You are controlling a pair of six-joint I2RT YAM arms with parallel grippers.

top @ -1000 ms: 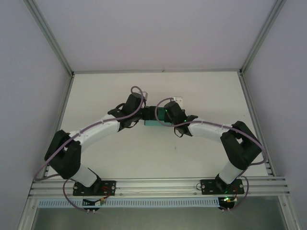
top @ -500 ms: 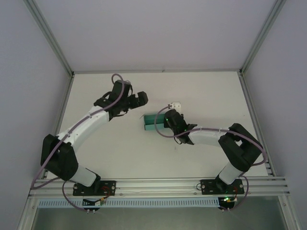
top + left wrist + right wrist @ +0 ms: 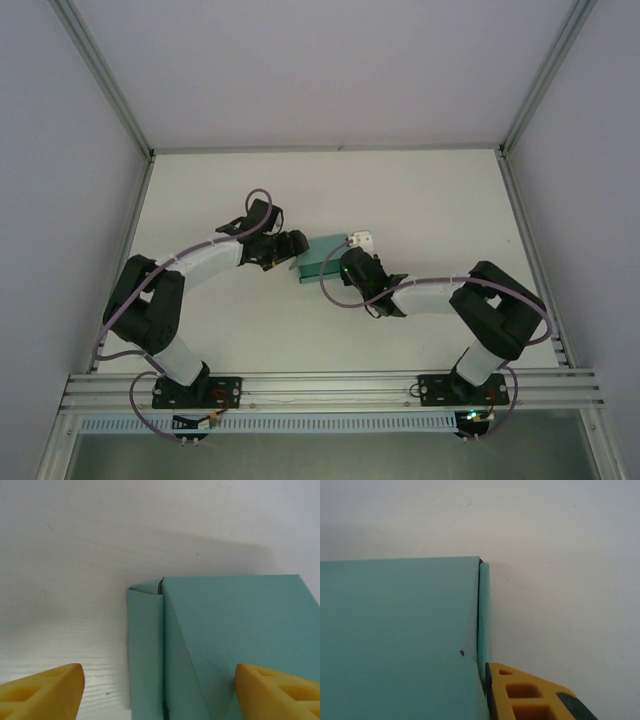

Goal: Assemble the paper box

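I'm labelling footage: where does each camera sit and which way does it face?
Top external: above, behind the robot, looking down on the white table; left arm, right arm show.
Left wrist: faces the teal-green card box's folded end, between its yellow fingers.
Right wrist: faces the box's corner; one yellow finger shows.
Shared: the box.

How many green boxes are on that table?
1: the teal paper box lies in the middle, between the left gripper and the right gripper; more could hide beneath them.
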